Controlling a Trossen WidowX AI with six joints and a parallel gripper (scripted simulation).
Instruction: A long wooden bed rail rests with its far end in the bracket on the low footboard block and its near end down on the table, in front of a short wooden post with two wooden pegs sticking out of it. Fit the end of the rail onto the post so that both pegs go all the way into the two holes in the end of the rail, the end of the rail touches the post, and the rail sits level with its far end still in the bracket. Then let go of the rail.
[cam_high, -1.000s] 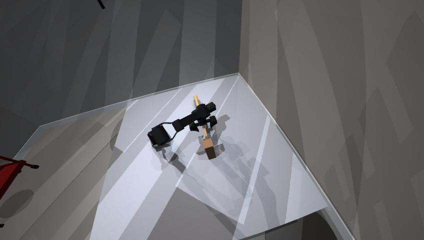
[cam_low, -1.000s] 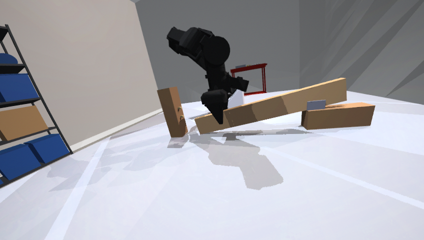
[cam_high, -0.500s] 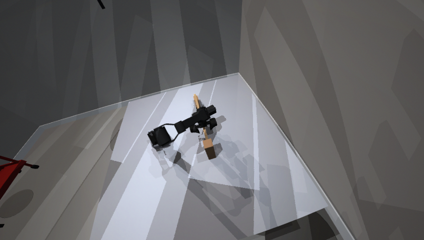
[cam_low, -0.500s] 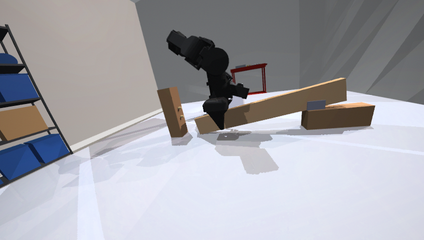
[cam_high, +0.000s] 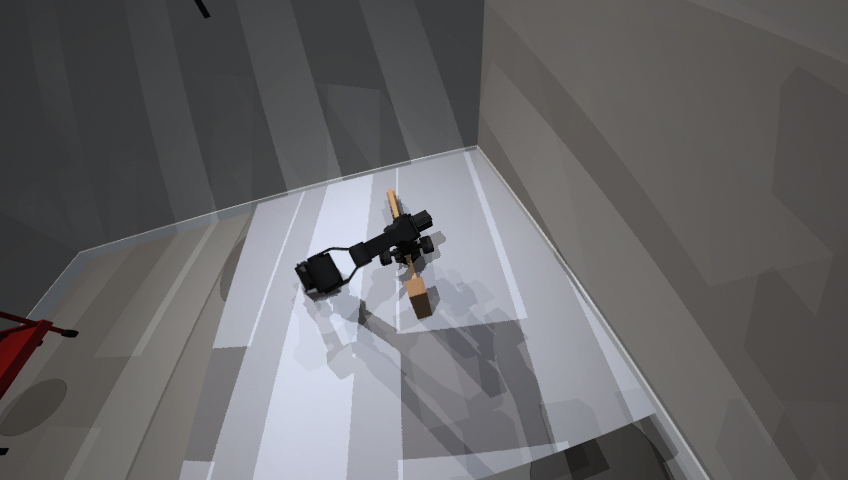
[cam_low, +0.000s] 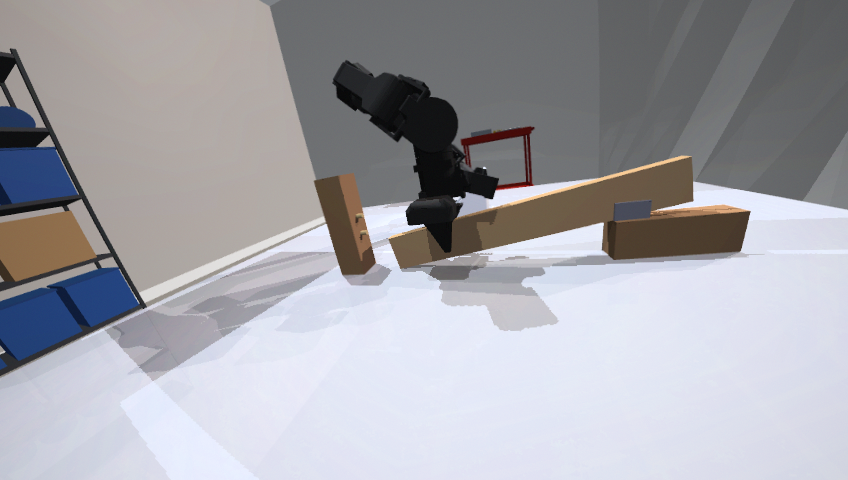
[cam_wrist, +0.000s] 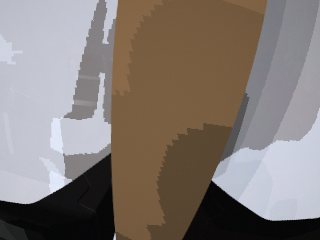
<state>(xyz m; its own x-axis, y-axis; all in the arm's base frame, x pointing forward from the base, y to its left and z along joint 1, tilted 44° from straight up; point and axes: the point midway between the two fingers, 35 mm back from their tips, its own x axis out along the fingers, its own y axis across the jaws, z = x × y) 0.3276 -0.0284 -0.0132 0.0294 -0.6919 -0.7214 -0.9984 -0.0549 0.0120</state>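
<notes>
A long tan rail (cam_high: 392, 202) (cam_low: 547, 214) (cam_wrist: 175, 100) is seen sloped, its low end set just beside the upright brown post (cam_high: 418, 291) (cam_low: 346, 228), whose two pale pegs (cam_low: 358, 217) are left exposed; well apart from the post, it is crossed by a grey bracket (cam_low: 631, 210) on a low block (cam_low: 678, 234).

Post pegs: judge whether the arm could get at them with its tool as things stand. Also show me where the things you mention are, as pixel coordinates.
Probably not directly: the tool (cam_high: 407, 256) (cam_low: 447, 246) is closed on the rail (cam_high: 392, 203) (cam_low: 553, 205) (cam_wrist: 185, 75), though a gap separates rail and pegs (cam_low: 360, 226).
</notes>
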